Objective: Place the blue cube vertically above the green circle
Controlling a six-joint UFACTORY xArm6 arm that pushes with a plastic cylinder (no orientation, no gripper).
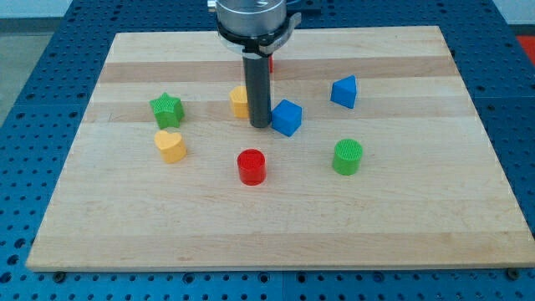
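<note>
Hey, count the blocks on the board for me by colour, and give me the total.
Blue: 2, the blue cube and a blue wedge-like block
Green: 2, the green circle and a green star
Yellow: 2, a yellow heart and a yellow block
Red: 2, a red cylinder and a partly hidden red block
Total: 8

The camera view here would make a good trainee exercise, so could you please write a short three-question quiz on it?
1. True or false: my tip sits at the view's left side of the blue cube.
2. Which block lies nearest the view's bottom?
A. red cylinder
B. green star
C. blue triangular block
3. Fill in: the green circle lies toward the view's ____ and bottom from the blue cube.

Key
1. True; the rod stands right beside the cube, with a yellow block partly hidden behind it.
2. A
3. right
</note>
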